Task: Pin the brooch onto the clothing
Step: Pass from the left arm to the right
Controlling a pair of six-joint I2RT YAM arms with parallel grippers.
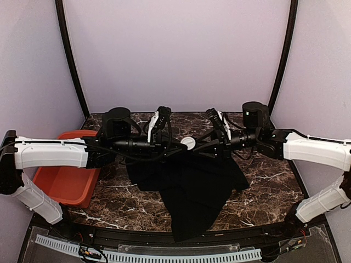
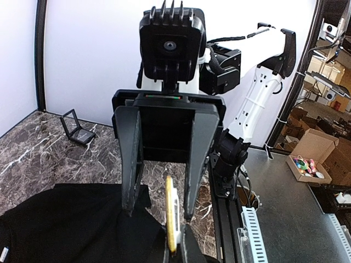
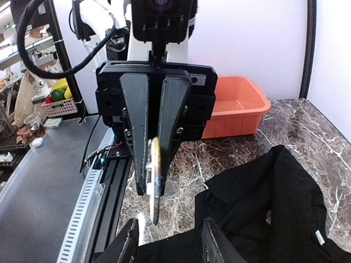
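Observation:
The brooch (image 1: 188, 143), a thin white and yellow disc, hangs in the air between my two grippers above the table. It shows edge-on in the left wrist view (image 2: 171, 203), and my left gripper (image 2: 176, 233) is shut on its lower rim. My right gripper (image 3: 171, 244) faces it with jaws open. One finger (image 2: 131, 164) stands on each side of the disc, and neither touches it. The clothing (image 1: 192, 186), a black T-shirt, lies rumpled on the marble below and drapes over the near edge. In the right wrist view the brooch (image 3: 155, 211) pokes out of the left gripper (image 3: 153, 175).
A red-orange bin (image 1: 66, 175) sits at the table's left edge. A small open black box (image 2: 74, 127) lies on the marble near the back wall. Both arms reach inward and meet over the table's middle.

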